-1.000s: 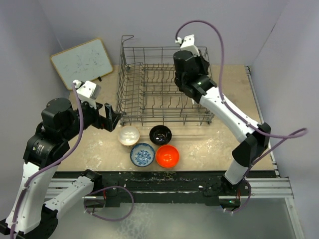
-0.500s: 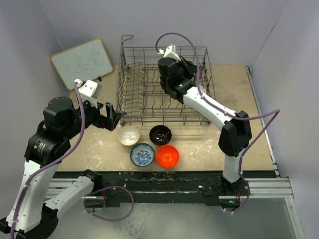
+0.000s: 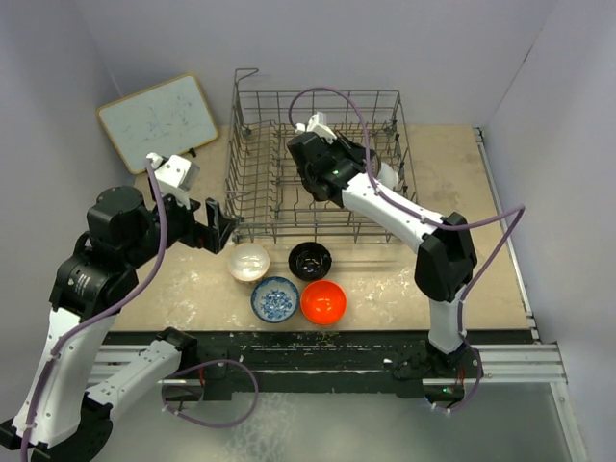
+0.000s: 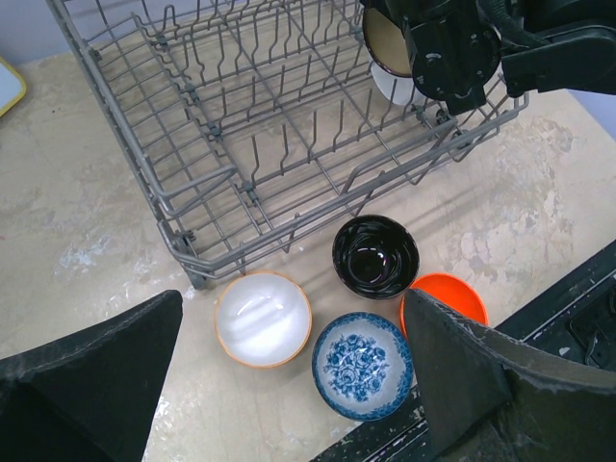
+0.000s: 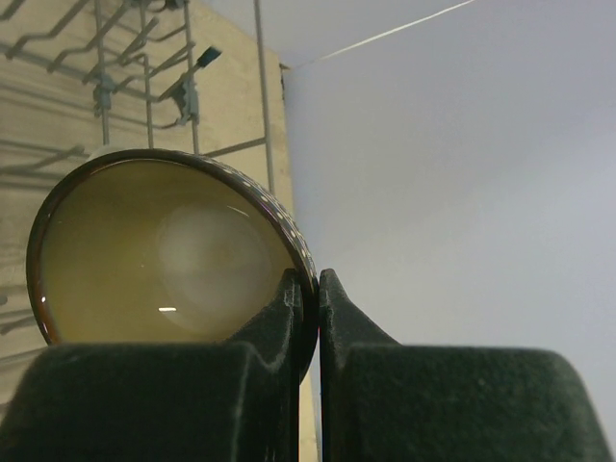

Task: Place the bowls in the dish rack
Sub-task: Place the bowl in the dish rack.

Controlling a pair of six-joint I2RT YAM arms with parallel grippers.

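My right gripper (image 3: pixel 308 175) hangs over the right part of the dish rack (image 3: pixel 252 144), shut on the rim of the brown-rimmed bowl (image 5: pixel 164 260), which stands on edge above the tines (image 4: pixel 385 43). The bowl's white outside (image 4: pixel 390 89) shows just below its rim. In front of the rack sit the cream bowl (image 3: pixel 248 262), black bowl (image 3: pixel 310 260), blue-and-white bowl (image 3: pixel 274 299) and orange-red bowl (image 3: pixel 323 302). Left of these, my left gripper (image 3: pixel 218 227) is open and holds nothing; its wrist view looks down on the cream bowl (image 4: pixel 262 319) and blue-and-white bowl (image 4: pixel 363 365).
A white board (image 3: pixel 159 120) leans at the back left of the table. The rack's loop handle (image 3: pixel 246 73) rises at its far left corner. Walls close the table in on the left, back and right.
My right arm has swung left across the rack with the brown-rimmed bowl, from the right side toward the middle. The left arm has barely moved.
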